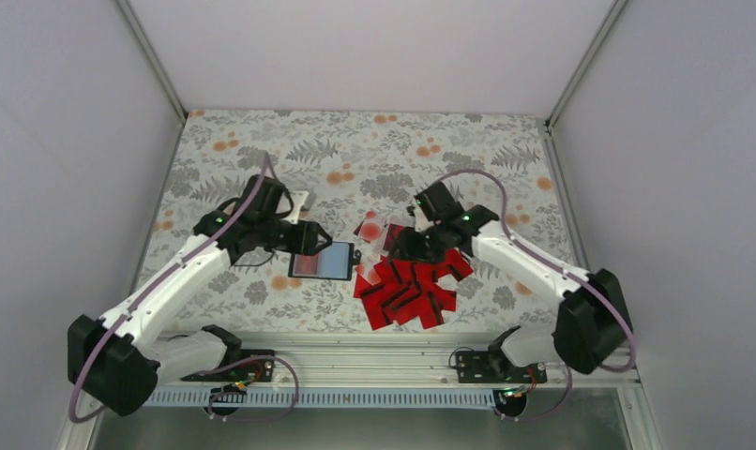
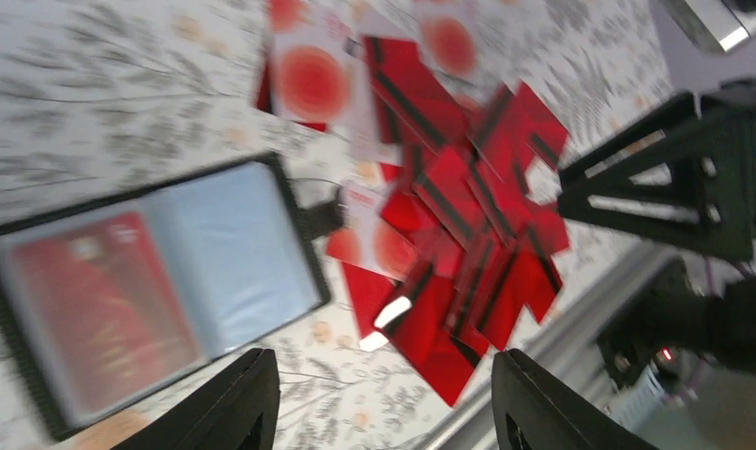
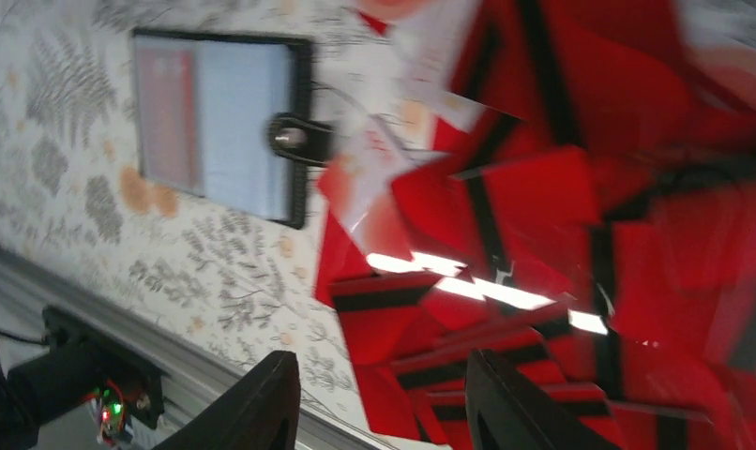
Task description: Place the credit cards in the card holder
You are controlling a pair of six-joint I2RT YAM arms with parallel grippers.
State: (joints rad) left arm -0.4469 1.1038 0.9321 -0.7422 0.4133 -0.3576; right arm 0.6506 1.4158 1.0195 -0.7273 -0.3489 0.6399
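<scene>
Red credit cards lie beneath right pincer.

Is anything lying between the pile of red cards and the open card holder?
Nothing visible blocks the way. The credit cards lie right beside the open card holder; between them there is only the holder's own snap tab on the flowered cloth.

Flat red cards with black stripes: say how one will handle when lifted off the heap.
Probably thin and light: the flat red cards lie nearly flush on the patterned cloth, so an edge may be hard to catch. Glare streaks in the right wrist view suggest slick faces. They overlap, so neighbours will likely slide.
</scene>
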